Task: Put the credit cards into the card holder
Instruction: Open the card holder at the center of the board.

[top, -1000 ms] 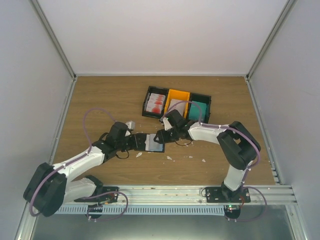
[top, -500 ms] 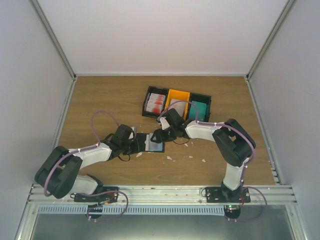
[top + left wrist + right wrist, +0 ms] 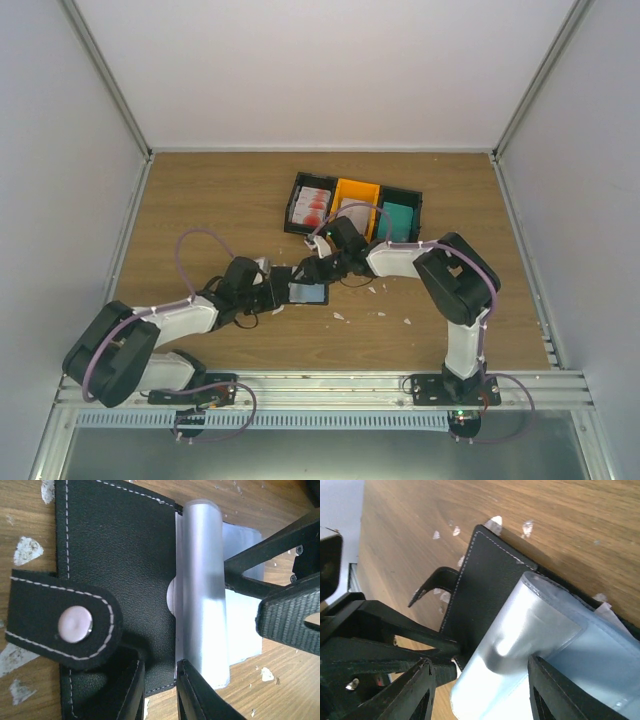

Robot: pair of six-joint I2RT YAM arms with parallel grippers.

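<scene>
Wooden counter (image 3: 200, 200): left fingers (image 3: 125, 695) are slightly apart at the edge of the black card holder (image 3: 115, 545); right fingers (image 3: 415, 695) spread, seemingly loose, around its bluish-grey sleeve (image 3: 520, 630).

The card holder (image 3: 305, 292) lies on the table (image 3: 200, 200); behind it, trays (image 3: 358, 182) hold credit cards (image 3: 312, 205).

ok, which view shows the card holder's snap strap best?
Left wrist: the snap strap lies face-on, large and sharp. Right wrist shows it only edge-on, curling off the table. In top external the card holder is tiny and the strap is indistinguishable.
</scene>
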